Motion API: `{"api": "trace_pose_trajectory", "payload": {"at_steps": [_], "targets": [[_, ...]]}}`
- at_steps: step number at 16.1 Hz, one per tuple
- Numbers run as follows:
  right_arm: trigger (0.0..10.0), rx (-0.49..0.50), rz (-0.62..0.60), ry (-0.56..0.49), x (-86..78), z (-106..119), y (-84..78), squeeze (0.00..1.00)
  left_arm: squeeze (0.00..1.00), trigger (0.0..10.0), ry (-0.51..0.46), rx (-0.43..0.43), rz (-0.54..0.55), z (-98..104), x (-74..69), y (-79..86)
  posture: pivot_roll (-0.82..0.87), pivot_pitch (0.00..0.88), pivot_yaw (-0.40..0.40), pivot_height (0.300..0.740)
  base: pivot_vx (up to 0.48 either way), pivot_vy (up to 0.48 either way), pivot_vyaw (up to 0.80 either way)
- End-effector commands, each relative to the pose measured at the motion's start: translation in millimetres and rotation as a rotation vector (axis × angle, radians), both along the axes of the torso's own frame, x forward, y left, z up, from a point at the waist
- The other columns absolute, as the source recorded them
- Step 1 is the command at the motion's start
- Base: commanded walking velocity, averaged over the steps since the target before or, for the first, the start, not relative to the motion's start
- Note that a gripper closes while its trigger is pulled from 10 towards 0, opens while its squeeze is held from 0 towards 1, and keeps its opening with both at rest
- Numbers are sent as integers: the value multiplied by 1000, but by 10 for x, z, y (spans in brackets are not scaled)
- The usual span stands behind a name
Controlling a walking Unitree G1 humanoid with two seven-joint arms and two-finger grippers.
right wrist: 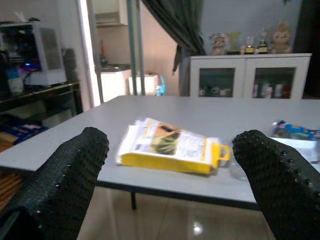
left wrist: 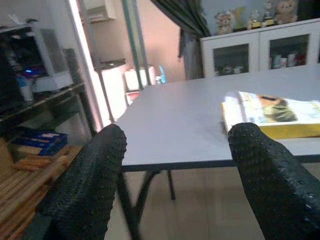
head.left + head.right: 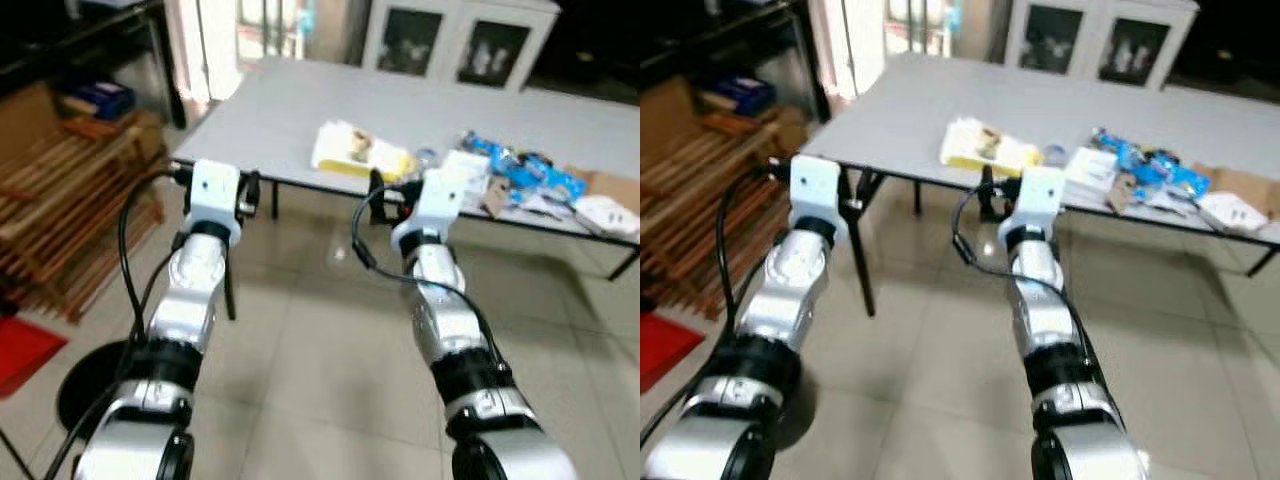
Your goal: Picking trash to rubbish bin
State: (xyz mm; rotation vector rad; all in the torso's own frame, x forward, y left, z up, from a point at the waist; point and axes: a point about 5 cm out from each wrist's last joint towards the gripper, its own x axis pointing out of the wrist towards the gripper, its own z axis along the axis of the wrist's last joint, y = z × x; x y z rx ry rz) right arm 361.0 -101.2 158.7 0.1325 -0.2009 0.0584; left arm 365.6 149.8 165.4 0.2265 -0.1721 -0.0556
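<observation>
Clearly the robot is in the approach step: both arms are raised toward the grey table (image 3: 300,120), the left gripper (image 2: 175,175) and right gripper (image 1: 170,180) each spread wide and holding nothing. The trash lies on the table's near edge, a yellow packet (image 1: 170,145) ahead of the right gripper and blue wrappers (image 3: 520,170) further right. Next comes closing in on the packet, I'd say; a black bin is visible beside the left arm.

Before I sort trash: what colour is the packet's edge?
Yellow, clearest in the right wrist view.
</observation>
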Motion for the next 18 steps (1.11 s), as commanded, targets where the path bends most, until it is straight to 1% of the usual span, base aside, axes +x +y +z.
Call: {"api": "trace_pose_trajectory", "payload": {"at_steps": [1, 10, 14, 17, 18], "targets": [[10000, -14, -39, -3, 12, -2, -134, 0, 0, 10000, 4, 2, -35, -3, -3, -129, 31, 0, -61, 740, 337, 0, 0], [10000, -8, -28, 11, -7, -49, -97, 0, 0, 10000, 10, 18, -54, -10, 0, -152, 34, 0, -52, 740, 345, 0, 0], [10000, -2, -13, 14, 4, -34, -72, 0, 0, 10000, 15, 23, -54, -10, 6, -157, 35, 0, -53, 740, 364, 0, 0], [10000, 1, -16, 24, 9, -48, -80, 0, 0, 10000, 15, 23, -54, -1, 12, -164, 35, 0, -55, 740, 369, 0, -800], [10000, -1, -20, 25, 3, -57, -86, 0, 0, 10000, 16, 22, -52, -3, 11, -160, 36, 0, -56, 740, 371, 0, 0]]}}
